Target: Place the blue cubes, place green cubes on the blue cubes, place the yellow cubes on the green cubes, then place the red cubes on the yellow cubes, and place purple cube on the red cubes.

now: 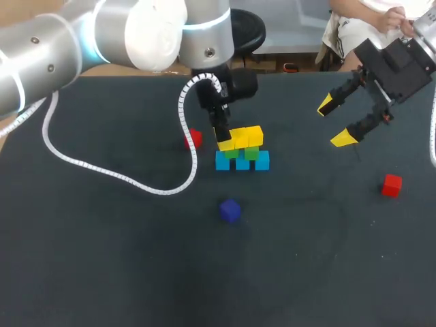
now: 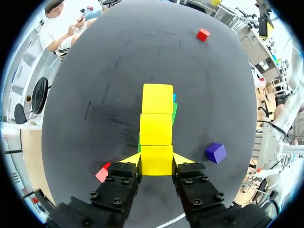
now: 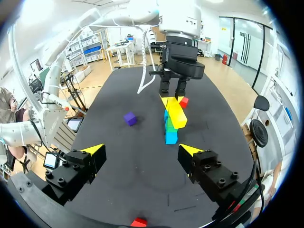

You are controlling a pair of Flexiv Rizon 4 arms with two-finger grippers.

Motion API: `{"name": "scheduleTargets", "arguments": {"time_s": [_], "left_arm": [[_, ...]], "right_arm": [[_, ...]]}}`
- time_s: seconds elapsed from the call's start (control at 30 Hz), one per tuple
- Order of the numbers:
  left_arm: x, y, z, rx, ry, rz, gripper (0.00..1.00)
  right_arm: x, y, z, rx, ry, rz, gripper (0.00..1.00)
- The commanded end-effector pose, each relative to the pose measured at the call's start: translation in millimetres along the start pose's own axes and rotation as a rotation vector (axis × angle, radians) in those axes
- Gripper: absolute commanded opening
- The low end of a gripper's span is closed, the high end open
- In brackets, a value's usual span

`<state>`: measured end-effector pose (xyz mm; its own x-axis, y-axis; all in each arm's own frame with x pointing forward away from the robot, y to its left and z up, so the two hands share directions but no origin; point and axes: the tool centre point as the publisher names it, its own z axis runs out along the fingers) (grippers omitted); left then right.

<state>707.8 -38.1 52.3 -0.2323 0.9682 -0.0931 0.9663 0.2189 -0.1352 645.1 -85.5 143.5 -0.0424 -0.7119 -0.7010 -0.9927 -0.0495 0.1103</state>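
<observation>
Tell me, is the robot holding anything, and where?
The left tool pinches a yellow cube by its two opposite sides. The right tool holds nothing.

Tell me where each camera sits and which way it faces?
Head view: fixed above and behind the robot, looking down on the table; both arms show, the left claw at the cube stack, the right claw open, apart.
Left wrist view: on the left wrist, looking down onto the stack; its claw grips the nearest yellow cube.
Right wrist view: on the right wrist, looking across the table at the stack; its open claw frames it, the left claw beyond.
All three share the stack and purple cube.
</observation>
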Motion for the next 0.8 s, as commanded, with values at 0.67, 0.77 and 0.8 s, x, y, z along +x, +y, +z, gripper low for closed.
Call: {"name": "scheduleTargets", "arguments": {"time_s": [0.67,0.77,0.8], "left_arm": [[2.2,3.2,-0.8,-0.003,-0.026,-0.010,0.00],[2.2,2.9,0.1,-0.002,-0.028,-0.012,0.00],[2.2,2.9,0.1,-0.002,-0.029,-0.012,0.00]], "right_arm": [[0.3,-0.2,0.3,0.000,-0.001,-0.001,1.00],[0.3,-0.2,0.3,0.000,-0.001,-0.001,1.00],[0.3,-0.2,0.3,0.000,-0.001,-0.001,1.00]]}}
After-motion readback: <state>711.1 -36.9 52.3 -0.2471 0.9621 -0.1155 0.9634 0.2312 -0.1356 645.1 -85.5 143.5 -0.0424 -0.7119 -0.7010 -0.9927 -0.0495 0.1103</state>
